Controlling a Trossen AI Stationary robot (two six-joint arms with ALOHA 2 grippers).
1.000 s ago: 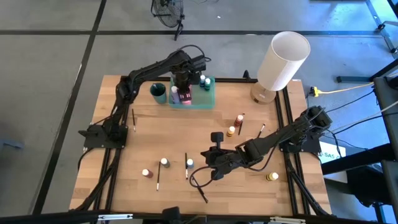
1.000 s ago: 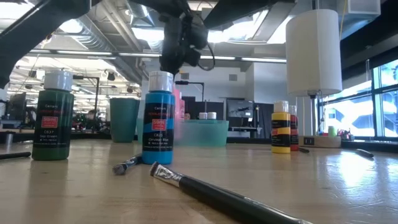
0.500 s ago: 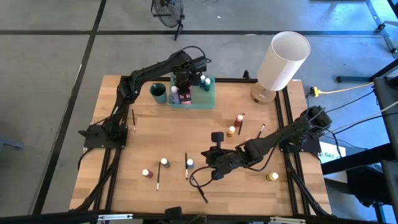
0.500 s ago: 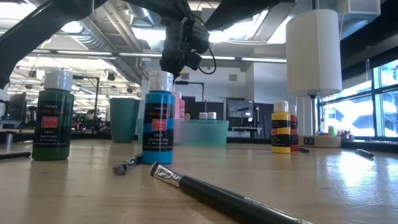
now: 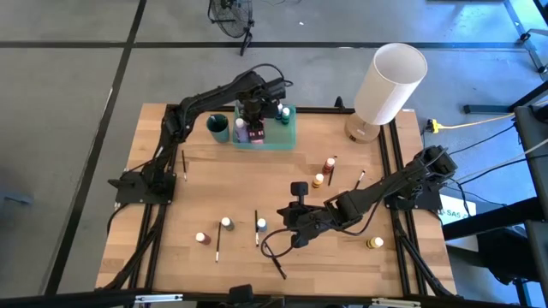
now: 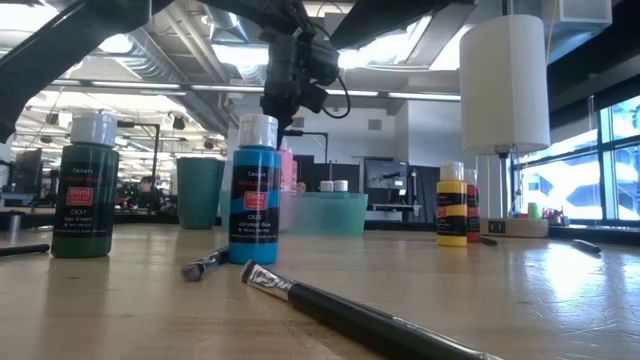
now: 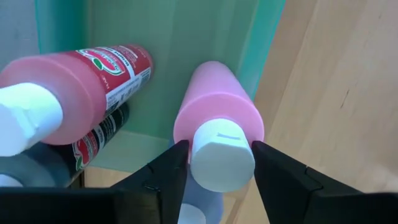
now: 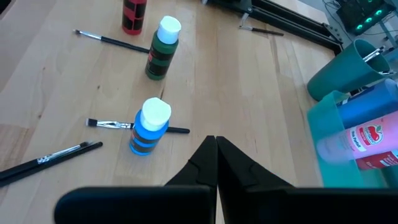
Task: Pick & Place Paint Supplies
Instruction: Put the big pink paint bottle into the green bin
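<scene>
Left gripper (image 7: 214,163), upper centre of the high view, has spread its fingers off the white cap of the light pink paint bottle (image 7: 219,118), now deposited in the translucent green rectangular tray (image 5: 287,137). Placement judged complete. Right gripper (image 8: 216,144) is shut, idle at lower centre.

Pale pink bottle (image 7: 217,115) wearing a white cap, standing in a translucent green tray (image 7: 186,43); beside it, a deeper pink bottle (image 7: 74,84) showing a red-and-white label. On pale wood, blue bottle (image 8: 148,127) and green bottle (image 8: 163,48) carrying black label bands.
</scene>
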